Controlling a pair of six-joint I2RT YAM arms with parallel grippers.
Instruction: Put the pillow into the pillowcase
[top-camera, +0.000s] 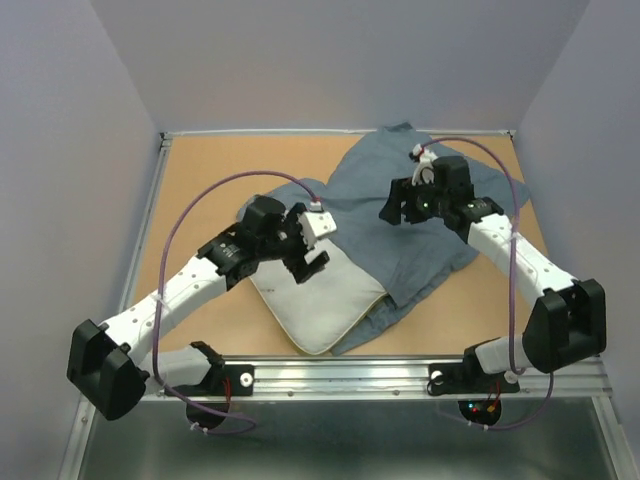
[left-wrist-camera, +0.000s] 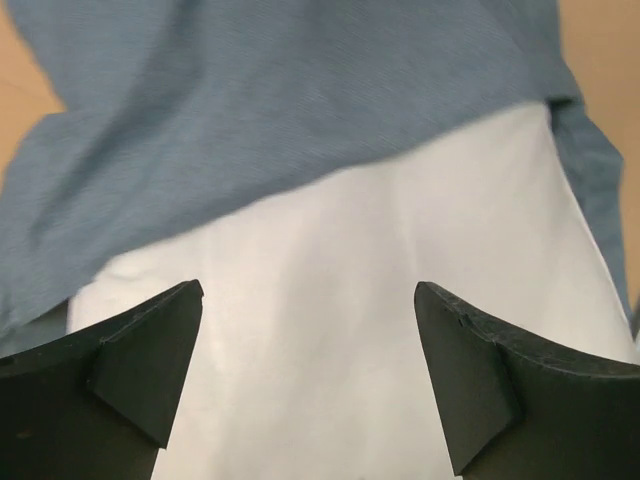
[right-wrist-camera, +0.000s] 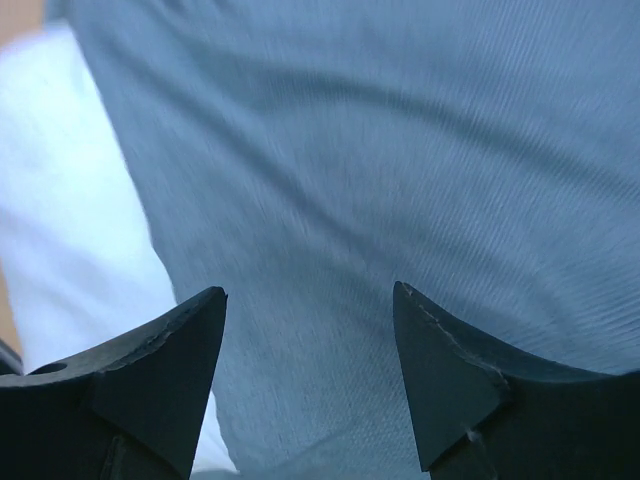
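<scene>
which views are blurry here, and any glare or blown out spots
top external: sharp, evenly lit, no glare; left wrist: pillowcase edge over the pillow smeared, fingers crisp; right wrist: pillowcase weave soft and blurred, pillow washed out at left.

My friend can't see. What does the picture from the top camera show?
A white pillow lies on a tan table, its far end covered by a blue-grey pillowcase. The robot's left gripper hangs open above the pillow, and its right gripper hangs open above the pillowcase.
</scene>
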